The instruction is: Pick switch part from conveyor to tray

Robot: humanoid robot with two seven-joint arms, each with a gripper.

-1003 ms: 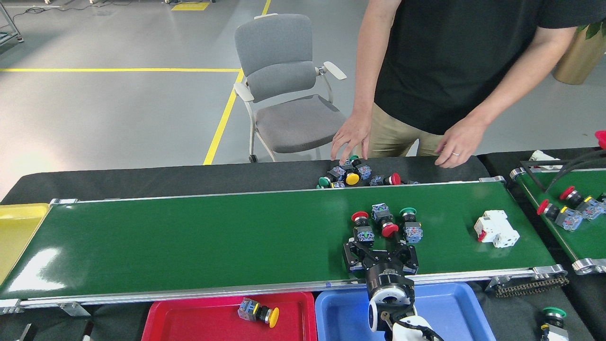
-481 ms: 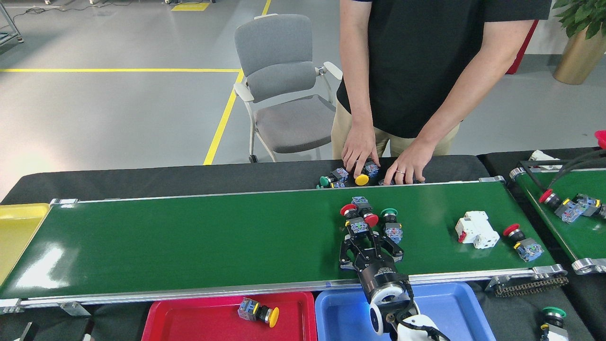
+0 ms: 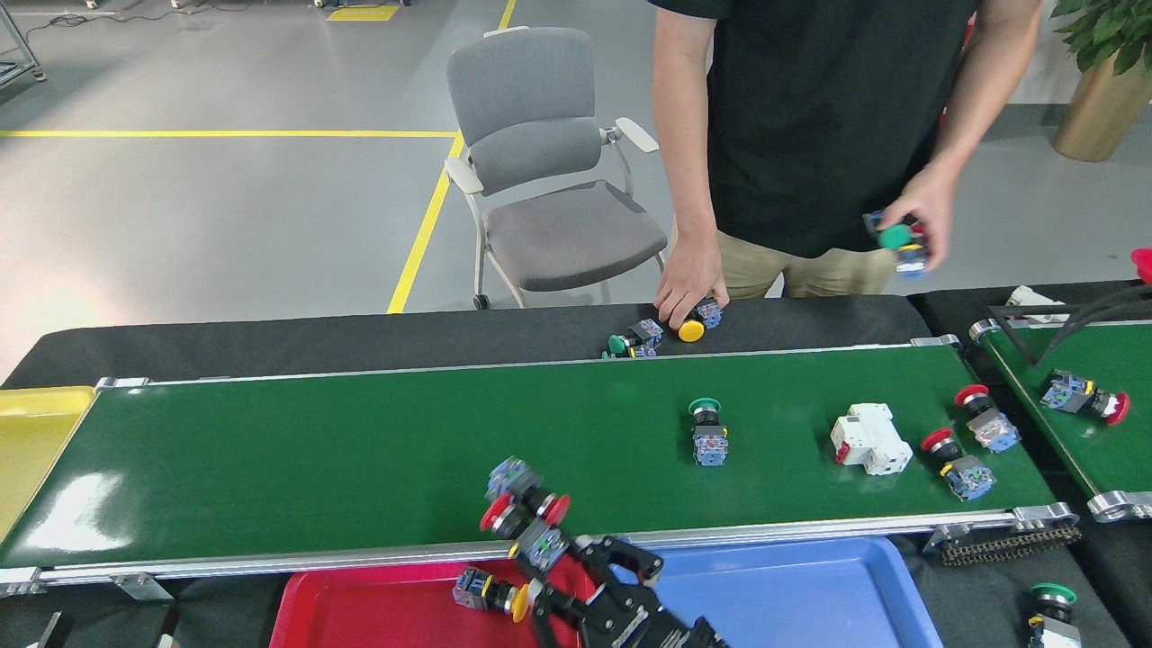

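Note:
My right gripper [image 3: 562, 569] comes in from the bottom edge and hangs over the near rail of the conveyor [image 3: 315, 450], just above the red tray [image 3: 360, 612]. It is shut on the blue block of a red-capped switch part [image 3: 501, 516]. A second red-capped switch part [image 3: 533, 490] lies against the first one, and I cannot tell whether it is gripped too. A yellow-capped switch part [image 3: 493, 594] rests in the red tray. A green-capped switch part [image 3: 707, 430] stands on the belt. My left gripper is only just in view at the bottom left edge.
On the belt's right end lie a white breaker [image 3: 868, 439] and two red-capped parts [image 3: 985, 418], [image 3: 958, 463]. A blue tray [image 3: 810, 594] and a yellow tray [image 3: 36, 432] flank the belt. A person's hand [image 3: 688, 283] rests on parts behind it; the other hand [image 3: 909, 225] holds parts.
My right gripper has shut on a red-capped part and swung left and toward me, to the belt's near edge. The belt carried the other parts leftward. The person lifted one hand, holding parts.

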